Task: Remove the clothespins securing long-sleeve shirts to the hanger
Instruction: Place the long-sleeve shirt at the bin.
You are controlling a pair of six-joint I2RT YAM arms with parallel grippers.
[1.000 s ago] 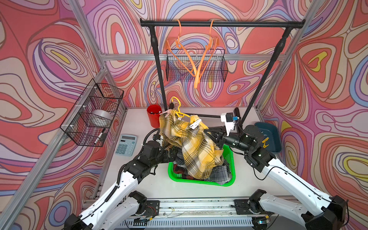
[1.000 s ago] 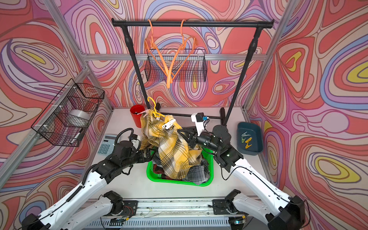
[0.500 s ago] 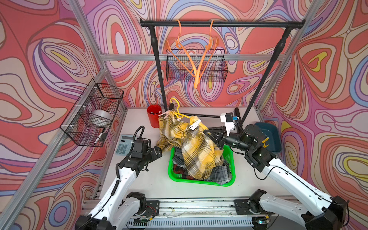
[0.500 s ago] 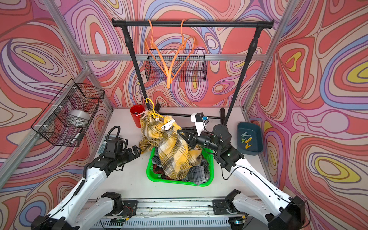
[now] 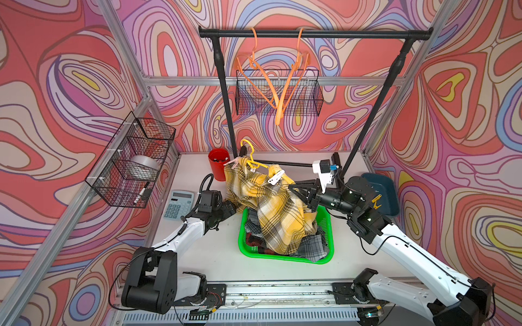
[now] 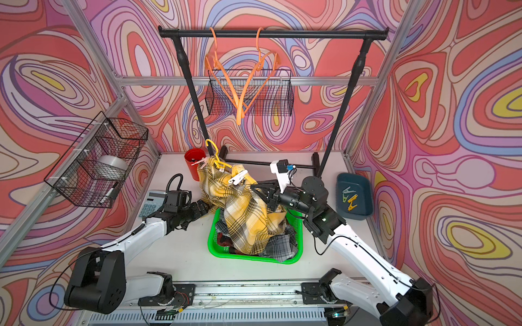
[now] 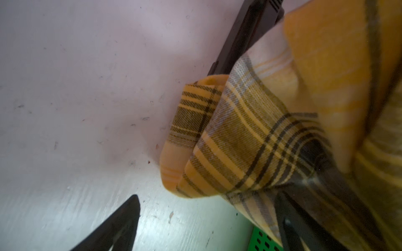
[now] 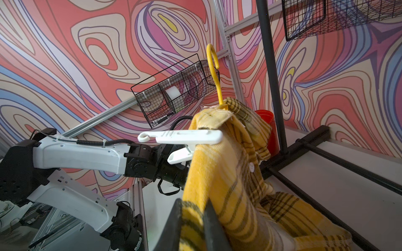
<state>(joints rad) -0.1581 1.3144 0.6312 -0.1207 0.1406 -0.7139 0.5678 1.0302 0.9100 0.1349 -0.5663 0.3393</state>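
A yellow-and-black plaid shirt hangs on a yellow hanger above a green basket. My right gripper is shut on the shirt's fabric near one shoulder. A white clothespin is clipped on that shoulder. A pale clothespin sits on the other shoulder. My left gripper is open at the shirt's low left edge, with the hem against one finger. A grey plaid shirt and a red-and-black shirt lie in the basket.
A red cup stands behind the shirt and a calculator lies by my left arm. A blue tray at the right holds loose clothespins. The black rack carries orange hangers; its base bar crosses behind. Wire baskets hang on the walls.
My left arm drew back to the left from the shirt, then came in again to its low left edge. The right arm and the shirt have stayed put.
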